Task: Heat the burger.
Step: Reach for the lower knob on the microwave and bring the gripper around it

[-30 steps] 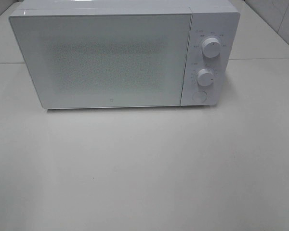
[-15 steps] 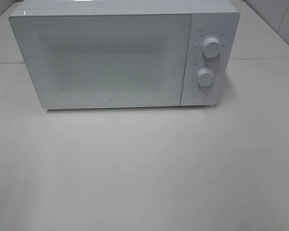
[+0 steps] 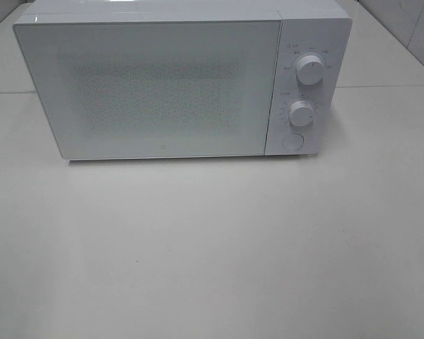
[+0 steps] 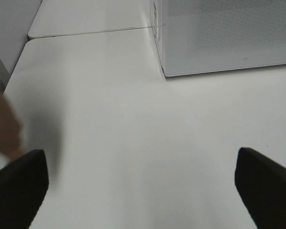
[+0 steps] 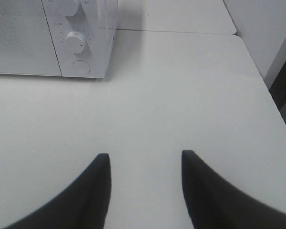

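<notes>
White microwave (image 3: 187,81) sits at twelve o'clock on the bench (image 3: 212,268) with its door (image 3: 127,106) shut. Nothing in the high view has moved over the last second, so heating looks either stalled or not yet begun. The left fingers (image 4: 264,186) stand wide and the right fingers (image 5: 93,191) narrower, both with nothing between them. The burger shows in no view; the dotted door hides whatever is inside. A blurred brownish shape (image 4: 2,126) at the left wrist view's edge is perhaps a hand. Both arms are outside the high view.
</notes>
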Robot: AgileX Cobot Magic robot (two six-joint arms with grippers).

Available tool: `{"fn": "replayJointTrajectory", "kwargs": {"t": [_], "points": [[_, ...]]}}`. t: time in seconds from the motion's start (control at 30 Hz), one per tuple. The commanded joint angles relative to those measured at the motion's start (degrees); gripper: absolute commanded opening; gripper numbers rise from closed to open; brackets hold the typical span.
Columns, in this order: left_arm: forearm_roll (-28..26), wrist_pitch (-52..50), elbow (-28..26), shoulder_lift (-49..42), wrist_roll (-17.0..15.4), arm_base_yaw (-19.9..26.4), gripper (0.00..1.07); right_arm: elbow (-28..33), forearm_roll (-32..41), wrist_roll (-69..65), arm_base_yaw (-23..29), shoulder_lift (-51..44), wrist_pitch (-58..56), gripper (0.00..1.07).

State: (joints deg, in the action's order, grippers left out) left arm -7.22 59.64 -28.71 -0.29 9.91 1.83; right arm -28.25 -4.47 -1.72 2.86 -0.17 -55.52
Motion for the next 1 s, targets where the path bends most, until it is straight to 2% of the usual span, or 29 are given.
{"fn": "replayJointTrajectory", "kwargs": {"t": [0.03,0.57,0.6,0.63,0.67,0.7,0.73,0.83,0.87,1.0], "points": [[0.1,-0.3,0.2,-1.4,-0.3,0.1,1.02,0.2,-0.3,0.3,0.0,-1.6,0.4,0.49],[0.1,-0.3,0.2,-1.3,-0.3,0.1,1.02,0.2,-0.1,0.9,0.0,-1.6,0.4,0.50],[0.1,-0.3,0.2,-1.3,-0.3,0.1,1.02,0.2,-0.1,1.3,0.0,-1.6,0.4,0.51],[0.1,-0.3,0.2,-1.3,-0.3,0.1,1.02,0.2,-0.1,2.8,0.0,-1.6,0.5,0.59],[0.1,-0.3,0.2,-1.3,-0.3,0.1,1.02,0.2,-0.1,2.8,0.0,-1.6,0.5,0.59],[0.1,-0.3,0.2,-1.3,-0.3,0.1,1.02,0.2,-0.1,3.3,0.0,-1.6,0.5,0.65],[0.1,-0.3,0.2,-1.3,-0.3,0.1,1.02,0.2,-0.1,3.3,-0.2,-1.6,0.5,0.77],[0.1,-0.3,0.2,-1.3,-0.3,0.1,1.02,0.2,-0.2,3.0,-0.2,-1.6,0.5,0.82],[0.1,-0.3,0.2,-1.3,-0.3,0.1,1.02,0.2,-0.7,2.3,-0.2,-1.6,0.5,0.92],[0.1,-0.3,0.2,-1.3,-0.3,0.1,1.02,0.2,-0.8,2.3,-0.2,-1.6,0.5,0.94]]}}
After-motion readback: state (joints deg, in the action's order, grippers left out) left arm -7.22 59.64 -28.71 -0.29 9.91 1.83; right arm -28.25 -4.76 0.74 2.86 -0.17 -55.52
